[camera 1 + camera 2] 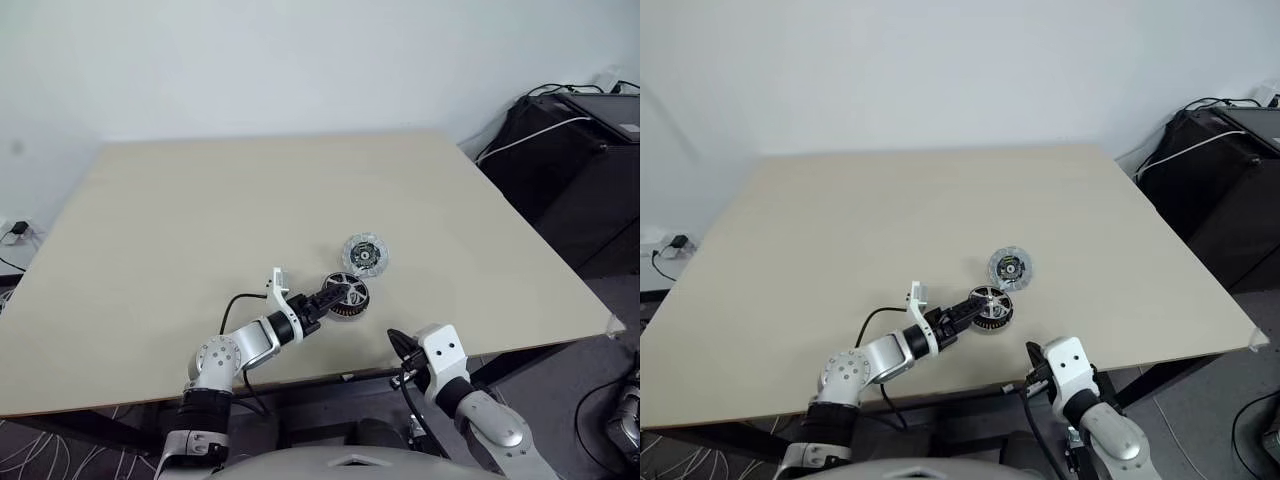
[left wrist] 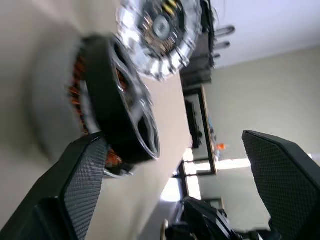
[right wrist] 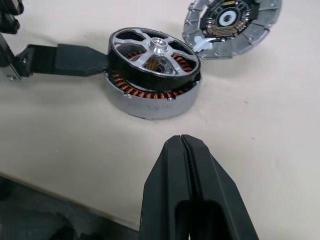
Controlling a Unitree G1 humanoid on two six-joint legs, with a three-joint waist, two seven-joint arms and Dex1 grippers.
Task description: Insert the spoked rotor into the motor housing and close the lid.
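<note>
The spoked rotor (image 3: 152, 56) rests on top of the motor housing (image 3: 150, 100). It is slightly tilted, and copper windings show beneath its dark rim. The pair stands near the table's front edge (image 1: 347, 297). The lid (image 3: 232, 22) lies flat just behind them, pale and scalloped, dark centre up. My left gripper (image 1: 333, 298) is open. Its fingers (image 2: 85, 185) stand wide apart, and one finger (image 3: 70, 59) lies alongside the rotor's rim. My right gripper (image 3: 184, 142) is shut and empty. It hovers over the table's front edge, a short way from the housing and pointing toward it.
The pale table (image 1: 250, 200) stretches far behind and to both sides of the parts. Black equipment and cables (image 1: 580, 150) stand off the table at the right. A cable (image 1: 235, 305) runs along my left forearm.
</note>
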